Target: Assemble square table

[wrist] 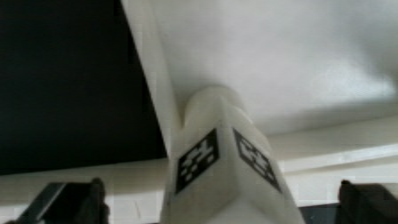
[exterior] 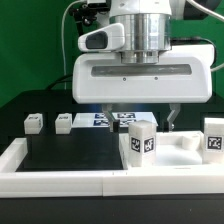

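Claw (exterior: pixel 146 121) stood released, grasping nothing, jaws astride an upright leg (exterior: pixel 140 141) on the square slab (exterior: pixel 186 153) by the desk's front right corner. Judged: two legs placed; a loose leg (exterior: pixel 33 122) and its neighbour (exterior: pixel 63 122) waited near the left edge.

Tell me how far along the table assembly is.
Done: nothing I can confirm as attached. In hand: the open gripper straddles an upright leg by the slab, not gripping it. Left: one loose leg and a second loose leg lie at the exterior view's left, unfitted.
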Robot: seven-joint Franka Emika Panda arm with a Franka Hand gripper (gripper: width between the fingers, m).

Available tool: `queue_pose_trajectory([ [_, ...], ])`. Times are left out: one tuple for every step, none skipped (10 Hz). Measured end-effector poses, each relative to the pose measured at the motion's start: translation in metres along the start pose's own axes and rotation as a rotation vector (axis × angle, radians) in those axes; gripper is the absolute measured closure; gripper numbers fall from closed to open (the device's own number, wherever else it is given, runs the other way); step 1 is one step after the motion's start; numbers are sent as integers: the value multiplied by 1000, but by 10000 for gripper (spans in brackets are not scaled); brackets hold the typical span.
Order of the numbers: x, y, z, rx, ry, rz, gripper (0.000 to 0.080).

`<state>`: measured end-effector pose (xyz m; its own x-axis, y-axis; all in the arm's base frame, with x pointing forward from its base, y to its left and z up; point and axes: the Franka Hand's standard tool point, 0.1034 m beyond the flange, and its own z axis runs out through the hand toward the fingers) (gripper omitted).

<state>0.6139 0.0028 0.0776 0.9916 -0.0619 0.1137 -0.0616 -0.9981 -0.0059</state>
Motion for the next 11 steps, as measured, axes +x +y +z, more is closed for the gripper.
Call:
queue_pose_trajectory([
  [0, -1, 0, 1, 1, -77, 151],
  [0, -2, 0, 2, 0, -132, 151],
  [0, -3, 0, 1, 0, -190, 151],
  [0, -2, 0, 1, 0, -261, 151],
  [0, -2, 0, 1, 0, -312, 151],
  [-1, -1, 1, -1, -1, -362, 151],
  [-1, 0, 1, -7, -3, -420, 151],
  [-1, 0, 0, -10, -4, -465, 151],
  [0, 1, 0, -17, -7, -543, 151],
  [0, 2, 0, -24, -10, -592, 151],
  [0, 2, 0, -31, -13, -638, 151],
])
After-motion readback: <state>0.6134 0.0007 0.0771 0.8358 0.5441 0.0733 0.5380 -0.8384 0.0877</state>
